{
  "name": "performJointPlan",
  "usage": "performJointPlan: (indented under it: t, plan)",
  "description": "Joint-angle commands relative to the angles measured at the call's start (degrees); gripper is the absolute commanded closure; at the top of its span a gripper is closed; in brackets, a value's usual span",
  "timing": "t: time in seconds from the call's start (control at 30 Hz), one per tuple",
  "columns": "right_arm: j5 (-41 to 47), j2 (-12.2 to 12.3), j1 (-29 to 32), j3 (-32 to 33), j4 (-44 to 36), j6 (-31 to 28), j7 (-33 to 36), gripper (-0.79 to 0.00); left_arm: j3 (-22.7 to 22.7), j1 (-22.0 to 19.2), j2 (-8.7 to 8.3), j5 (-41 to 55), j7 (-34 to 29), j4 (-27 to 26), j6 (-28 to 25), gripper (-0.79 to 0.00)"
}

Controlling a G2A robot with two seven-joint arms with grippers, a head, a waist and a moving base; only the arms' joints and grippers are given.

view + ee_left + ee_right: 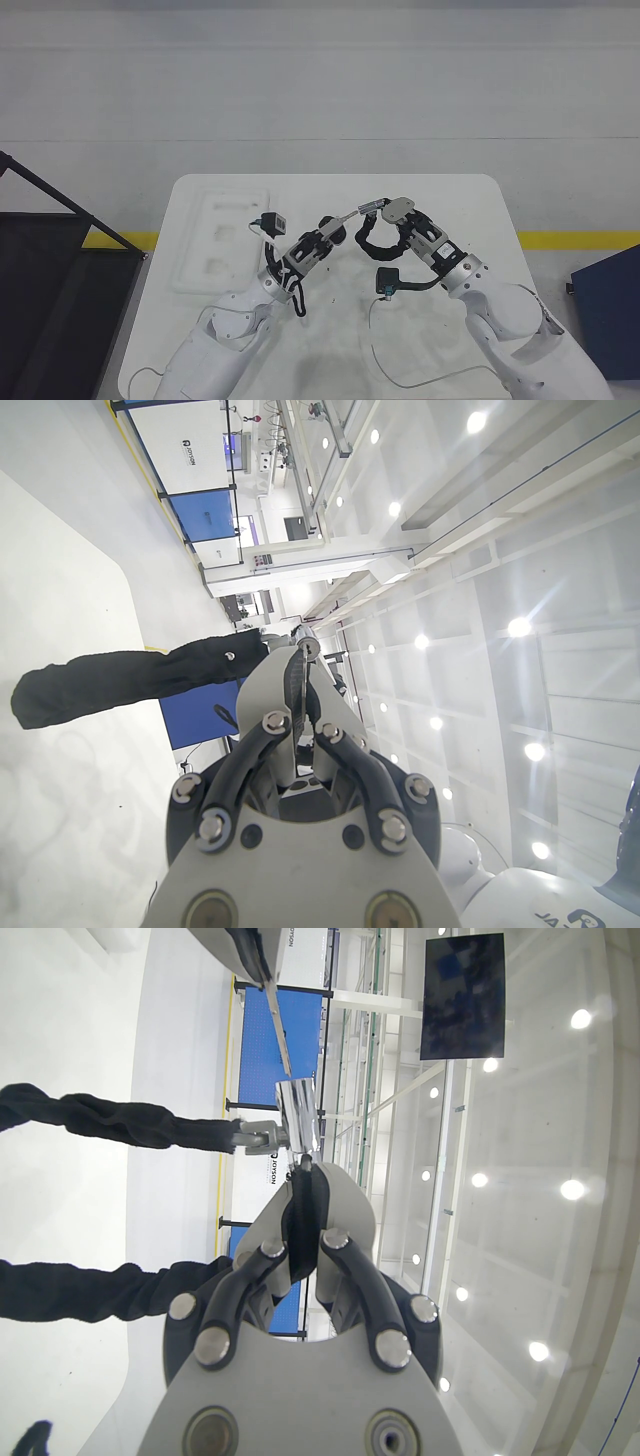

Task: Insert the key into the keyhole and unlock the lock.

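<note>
Both arms meet above the middle of the white table (470,210). My left gripper (300,660) (333,226) is shut on the flat metal key (299,687), whose blade tip sits at the keyhole of the silver lock cylinder (306,644). The right gripper (302,1173) (388,208) is shut on one end of that lock (297,1115) and holds it in the air. In the right wrist view the key (277,1028) ends just short of the cylinder's far face. The lock's black sleeved cable (125,1128) (372,247) loops down beside the right gripper.
A white moulded tray (220,240) lies on the left part of the table, with the left arm's wrist camera in the air near its right edge. A thin cable with a teal connector (386,290) trails over the table near the arms. Bare tabletop lies at the far right.
</note>
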State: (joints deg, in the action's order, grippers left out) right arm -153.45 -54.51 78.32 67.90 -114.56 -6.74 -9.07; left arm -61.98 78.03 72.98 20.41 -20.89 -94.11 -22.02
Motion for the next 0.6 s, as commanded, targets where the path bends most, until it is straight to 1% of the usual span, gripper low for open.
performJointPlan:
  t: [0.0,0.57]
  plan:
    - [0.0,0.0,0.0,0.0,0.0,0.0,0.0,0.0,0.0,-0.1,0.06,0.0,-0.1,0.1,0.0,0.0]
    - [0.0,0.0,0.0,0.0,0.0,0.0,0.0,0.0,-0.1,-0.3,0.39,-0.6,-1.3,-0.2,0.4,0.0]
